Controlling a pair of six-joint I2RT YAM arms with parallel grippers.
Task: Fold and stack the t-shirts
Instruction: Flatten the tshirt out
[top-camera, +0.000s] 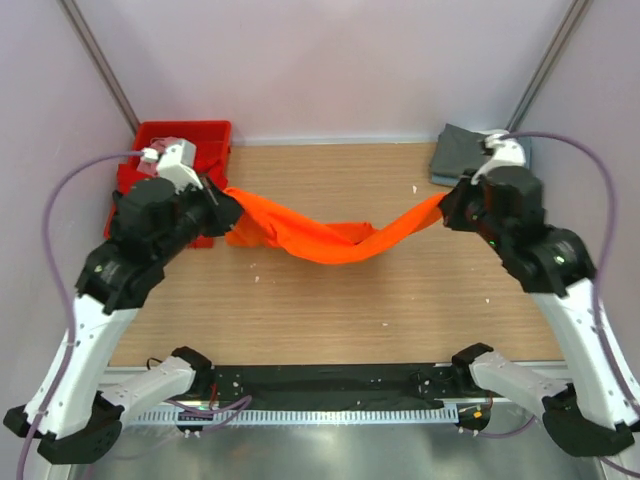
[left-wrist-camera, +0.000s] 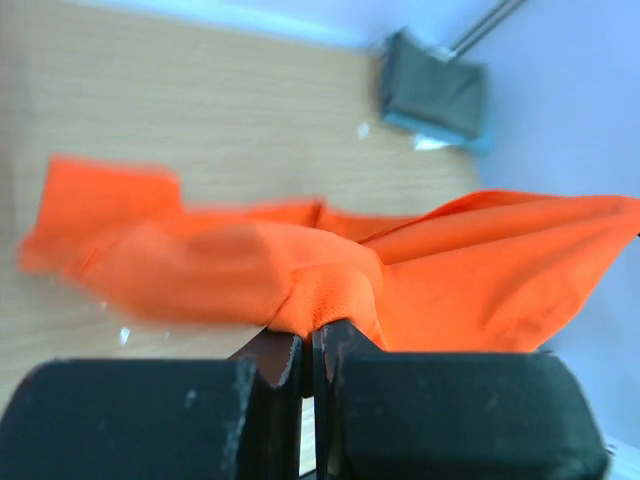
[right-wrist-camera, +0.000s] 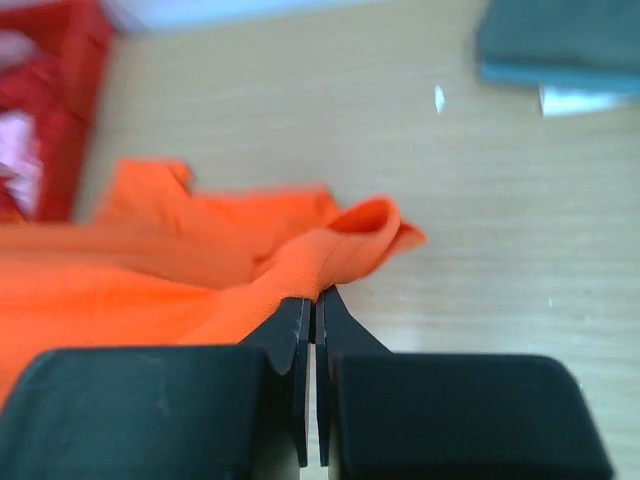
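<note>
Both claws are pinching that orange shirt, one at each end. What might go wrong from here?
The orange t-shirt hangs twisted and sagging in the middle, so it may land bunched rather than flat. The left gripper and right gripper each pinch only a small fold of cloth; a harder pull might slip it free. Its left end sits close to the red crate and might snag on the rim.

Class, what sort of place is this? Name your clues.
Probably a robot lab test cell: a wooden table boxed in by plain pale walls, two arms mounted at its edge, a red crate.
</note>
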